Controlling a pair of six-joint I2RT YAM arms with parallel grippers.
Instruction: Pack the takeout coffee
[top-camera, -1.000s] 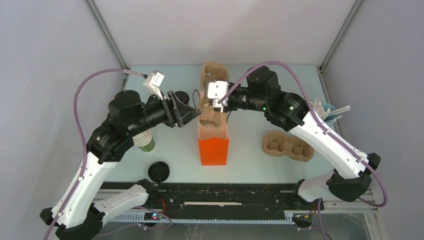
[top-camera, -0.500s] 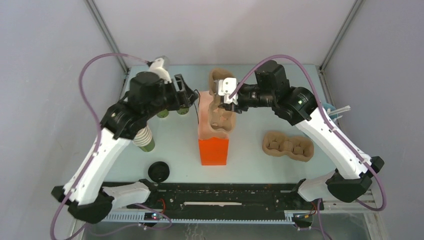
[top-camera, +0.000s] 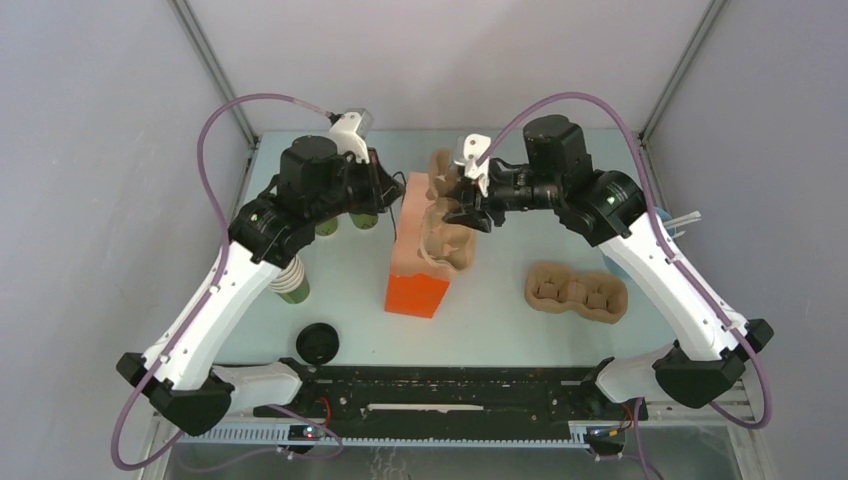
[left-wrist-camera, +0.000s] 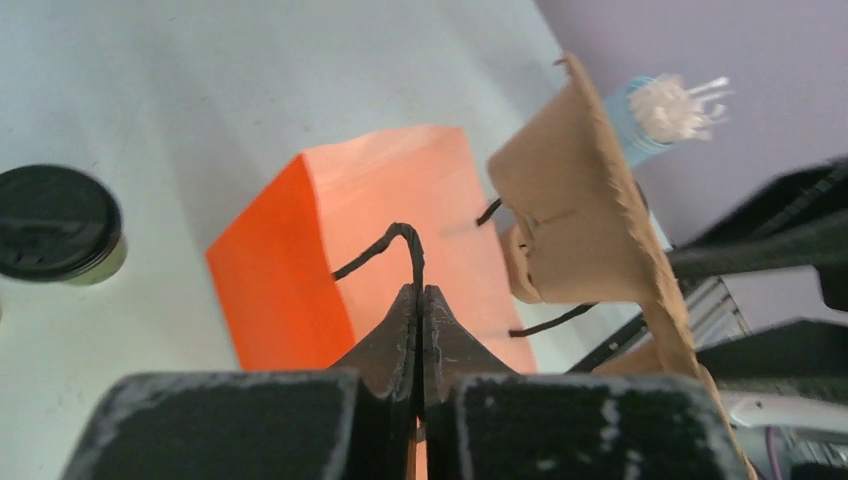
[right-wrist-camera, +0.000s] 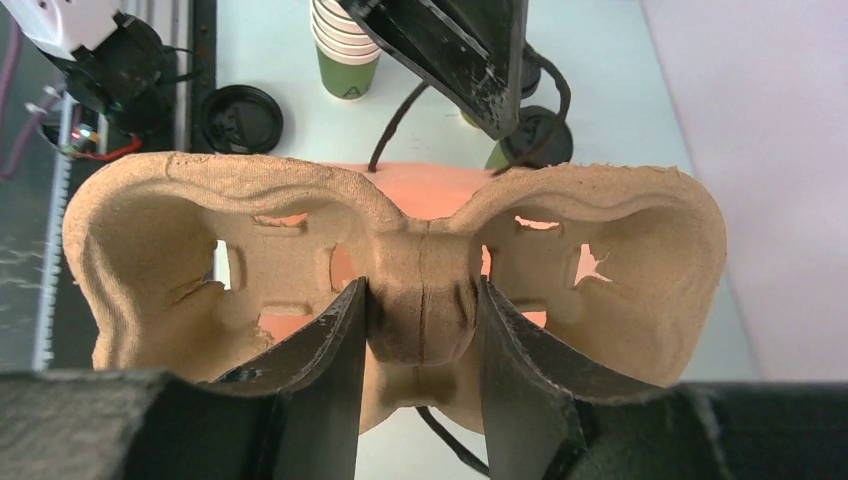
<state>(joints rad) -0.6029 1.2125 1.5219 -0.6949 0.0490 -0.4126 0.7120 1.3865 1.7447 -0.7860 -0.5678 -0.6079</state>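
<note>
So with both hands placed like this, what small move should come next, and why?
Probably the right hand should ease the cup carrier down into the orange bag. It grips the carrier's centre ridge at the bag's open top, while the left hand is pinched shut on the black handle, which looks set to steady the bag.

A small pale mark that looks like the letter A sits on the green cup stack (right-wrist-camera: 348, 75). No other words can be read.
</note>
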